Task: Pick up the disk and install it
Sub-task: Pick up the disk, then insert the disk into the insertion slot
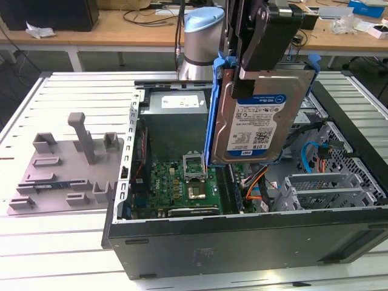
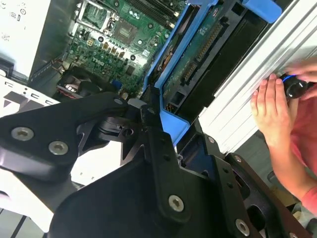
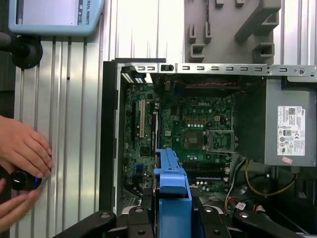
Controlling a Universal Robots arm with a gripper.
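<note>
While the disk (image 1: pixel 260 115) hangs upright over the open computer case (image 1: pixel 242 248), I log the pick as done. The hand (image 1: pixel 259 57) pinches its upper edge, label toward the exterior camera, blue rails (image 1: pixel 210 115) down both sides.

The disk touches nothing inside the case, so I judge installing not yet done. The metal drive cage (image 1: pixel 330 188) at the exterior view's right holds no disk that I can see. A grey fixture (image 1: pixel 66 170) sits on the bench (image 1: pixel 36 254) at the exterior view's left, just beside the case.

Second wrist view: the disk turns its circuit side to the camera, above the motherboard (image 2: pixel 114 34).

First wrist view: a person's fingers (image 3: pixel 25 148) rest on a black knob (image 3: pixel 20 179) beside the case.

Hidden or unclear:
- the hand's contact behind the disk
- the arm, cut off at the frame's top
- which slot takes the disk
</note>
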